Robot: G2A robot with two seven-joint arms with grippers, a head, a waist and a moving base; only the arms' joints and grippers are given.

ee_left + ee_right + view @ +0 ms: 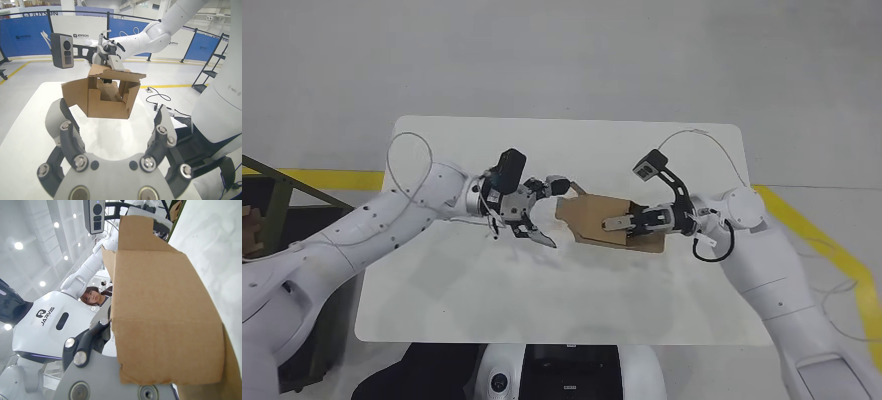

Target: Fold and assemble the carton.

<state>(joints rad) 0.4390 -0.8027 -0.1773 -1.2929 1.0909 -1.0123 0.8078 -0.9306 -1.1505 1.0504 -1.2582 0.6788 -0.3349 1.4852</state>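
My right claw [627, 222] was pinching the carton [587, 215] by one panel, right of centre in the top view, and the box looked to be held well clear of the table [442, 300]. My left claw [548, 212] was spread wide and empty at the carton's open end, just beside it but apart from it.

The main risk I judged was the single thin-panel hold. Any push from my left claw on a flap [74, 93] could have twisted the box in that pinch, creased the held panel, or slid the cardboard out altogether. The side flap stood out toward the lower left of the left wrist view, close to one spread finger [65, 111]. A careless approach could have snagged its edge and bent it outward instead of in. The notched top flap [121, 74] hung over the opening, and closing it before the side flaps would have left them stuck outside. With nothing under the box, a hard press could also have collapsed the walls out of square.

Much was hidden. In the right wrist view, cardboard covered one of my own fingers, so I could not see how deep the bite went. The carton's far end sat behind its walls, and I could not tell whether that end was already locked.
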